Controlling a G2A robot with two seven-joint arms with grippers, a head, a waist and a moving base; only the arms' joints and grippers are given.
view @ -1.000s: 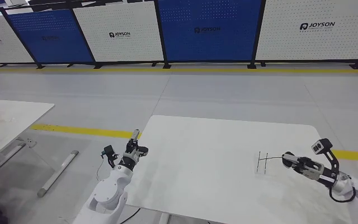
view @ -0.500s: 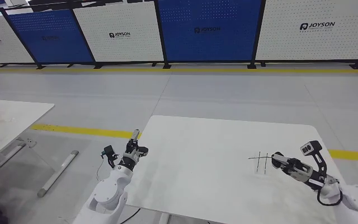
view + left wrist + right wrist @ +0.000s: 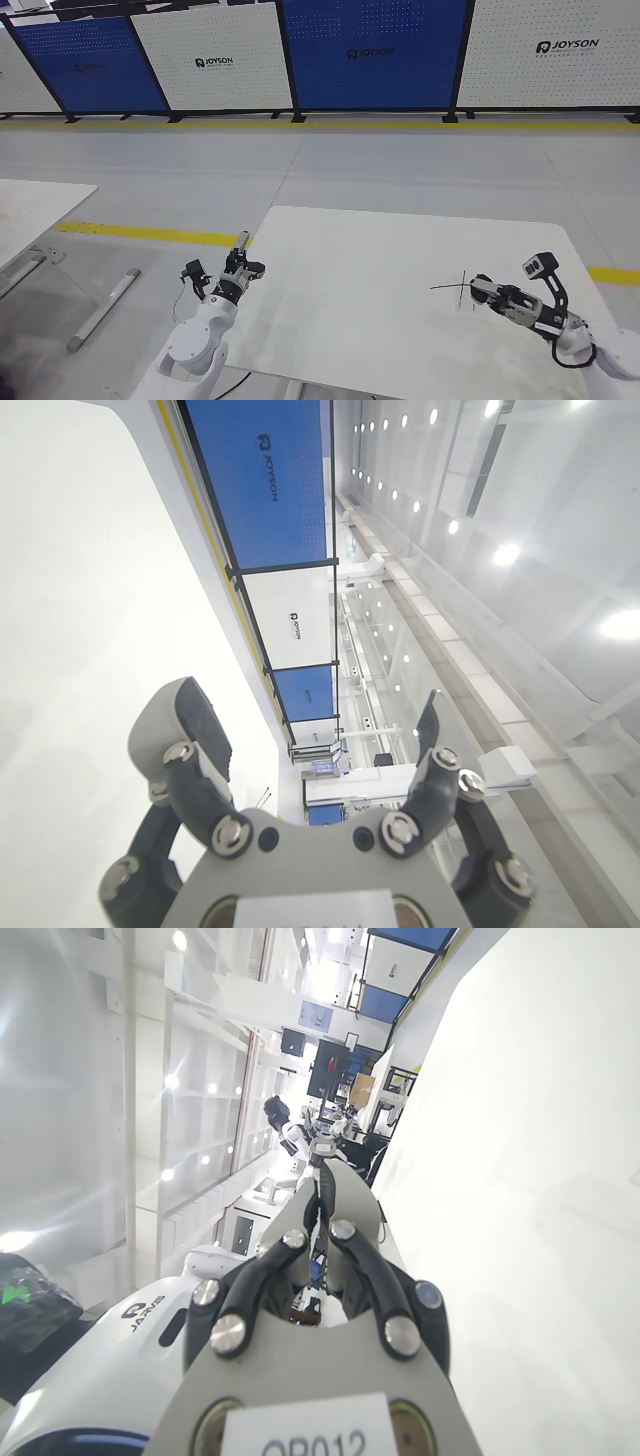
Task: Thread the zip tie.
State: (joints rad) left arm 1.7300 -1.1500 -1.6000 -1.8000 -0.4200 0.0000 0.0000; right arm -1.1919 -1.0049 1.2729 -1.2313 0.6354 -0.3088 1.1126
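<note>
A thin black zip tie (image 3: 450,286) sticks out leftward from my right gripper (image 3: 478,287), which is shut on it well above the right part of the white table (image 3: 360,270). In the right wrist view the right gripper (image 3: 322,1173) has its fingers pressed together. Another thin black zip tie (image 3: 463,280) lies on the table below the held one, crossing it. My left gripper (image 3: 241,243) sits at the table's left edge, pointing away from me. The left wrist view shows the left gripper (image 3: 312,695) open with nothing between its fingers.
The table's left edge (image 3: 255,280) runs beside the left arm. A second white table (image 3: 30,205) stands off to the far left. Blue and white partition panels (image 3: 375,55) line the far side of the floor.
My right gripper has moved left over the table, carrying the zip tie across the one lying there. The left arm has stayed still.
</note>
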